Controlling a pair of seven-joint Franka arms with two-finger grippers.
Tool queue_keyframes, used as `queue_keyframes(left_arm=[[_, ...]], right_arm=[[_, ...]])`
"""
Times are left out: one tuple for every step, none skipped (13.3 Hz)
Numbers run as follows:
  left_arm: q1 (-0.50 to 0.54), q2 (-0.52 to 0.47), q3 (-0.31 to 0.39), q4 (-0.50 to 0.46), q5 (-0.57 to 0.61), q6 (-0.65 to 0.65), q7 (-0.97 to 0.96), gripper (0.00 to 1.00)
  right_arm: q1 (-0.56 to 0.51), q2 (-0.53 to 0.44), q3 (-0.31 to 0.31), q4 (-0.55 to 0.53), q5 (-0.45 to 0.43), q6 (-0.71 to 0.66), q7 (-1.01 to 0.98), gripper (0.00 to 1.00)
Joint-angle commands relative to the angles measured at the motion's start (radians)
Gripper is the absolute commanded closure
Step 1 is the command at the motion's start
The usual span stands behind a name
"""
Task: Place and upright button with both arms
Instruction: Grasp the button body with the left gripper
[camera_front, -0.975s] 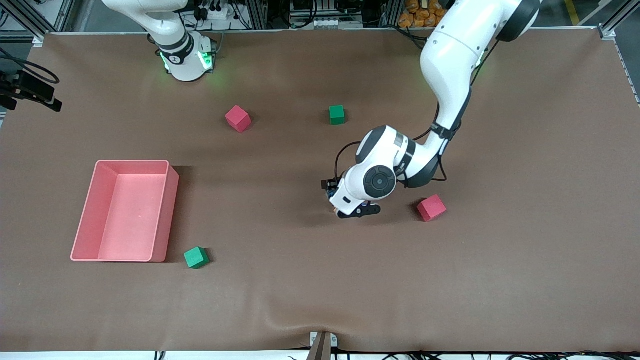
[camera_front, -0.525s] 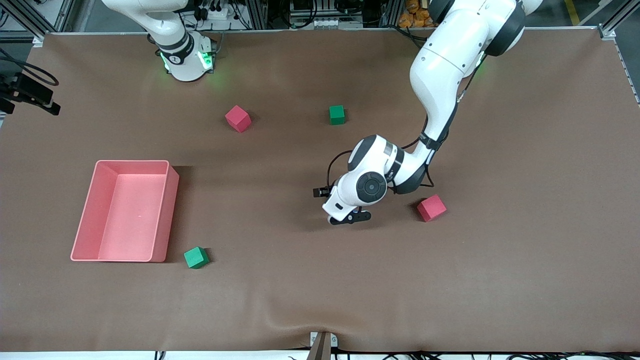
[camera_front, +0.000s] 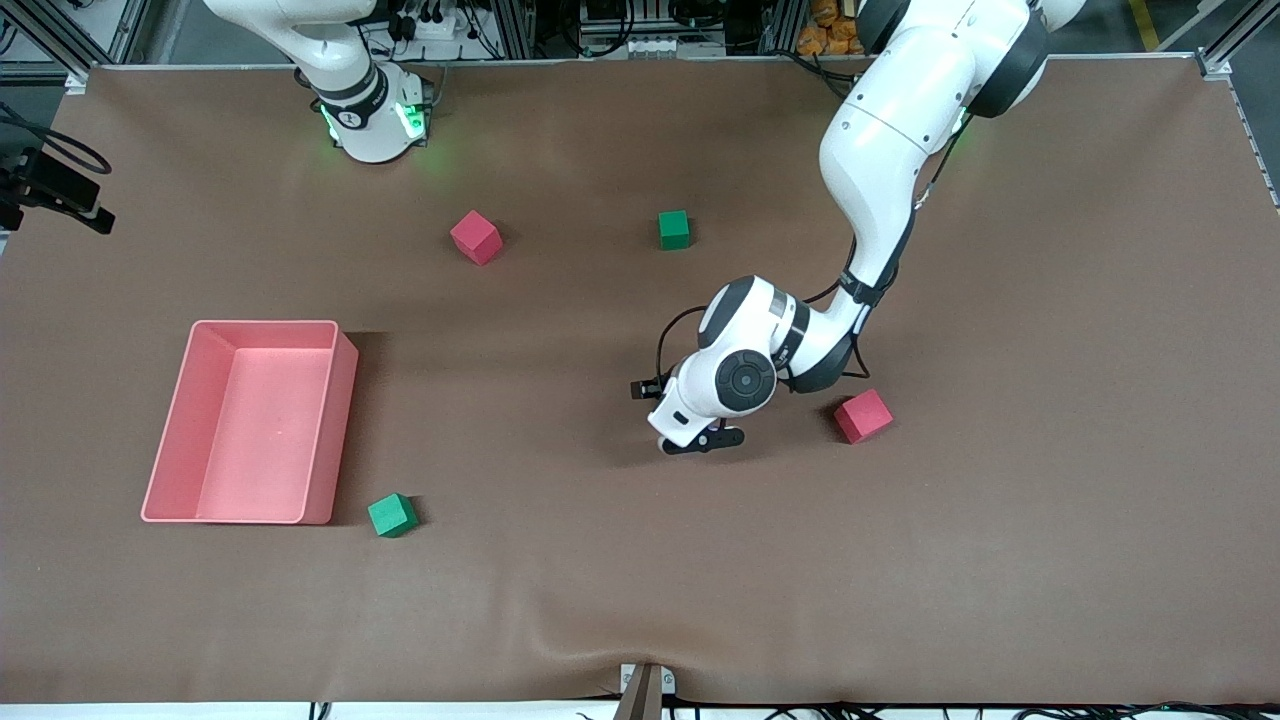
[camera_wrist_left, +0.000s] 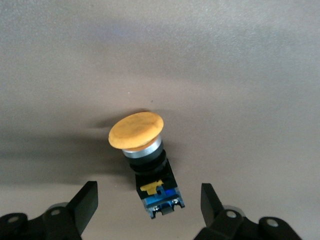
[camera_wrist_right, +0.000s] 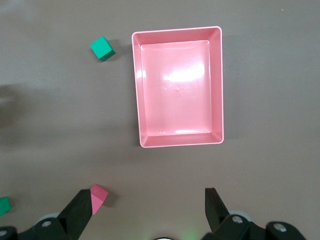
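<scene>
The small push-button with a round orange cap and a black-and-blue body lies tipped on its side on the brown-covered table, near the middle of it. In the left wrist view its cap rests on the table and its blue end points back toward the camera. In the front view the white left arm's wrist hides it.

The left gripper hangs low over the button with its two black fingers spread wide, one on either side of the button's body and clear of it. Nothing is pinched between them.

The right gripper waits high above the right arm's end of the table, its black fingers spread apart and empty. Its view looks down on the shallow pink plastic bin, which is empty.

In the front view a red foam cube sits just beside the left arm's wrist, toward the left arm's end. Another red foam cube and a green foam cube lie nearer the arms' bases. A second green foam cube sits just beside the pink bin's corner, on the side nearest the front camera.
</scene>
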Motion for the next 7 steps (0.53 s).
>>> queue_keyframes(left_arm=[[-0.002, 0.035, 0.007, 0.031, -0.015, 0.004, 0.02, 0.17], [-0.002, 0.036, 0.008, 0.033, -0.015, 0.005, 0.021, 0.18], [-0.001, 0.038, 0.008, 0.031, -0.015, 0.01, 0.021, 0.22], [-0.001, 0.039, 0.008, 0.031, -0.015, 0.01, 0.021, 0.25], [-0.001, 0.039, 0.008, 0.031, -0.015, 0.01, 0.021, 0.29], [-0.001, 0.039, 0.008, 0.03, -0.015, 0.008, 0.02, 0.42], [0.001, 0.038, 0.008, 0.028, -0.015, 0.008, 0.02, 0.58]], right_arm=[[-0.005, 0.006, 0.001, 0.014, 0.006, -0.001, 0.016, 0.0], [-0.005, 0.006, 0.001, 0.014, 0.006, -0.001, 0.016, 0.0], [-0.005, 0.006, 0.001, 0.014, 0.004, 0.001, 0.016, 0.0], [-0.005, 0.006, 0.001, 0.014, 0.004, -0.001, 0.016, 0.0], [-0.005, 0.006, 0.001, 0.014, 0.004, 0.001, 0.014, 0.0], [-0.005, 0.006, 0.001, 0.014, 0.003, 0.001, 0.016, 0.0], [-0.005, 0.006, 0.001, 0.014, 0.003, 0.001, 0.016, 0.0]])
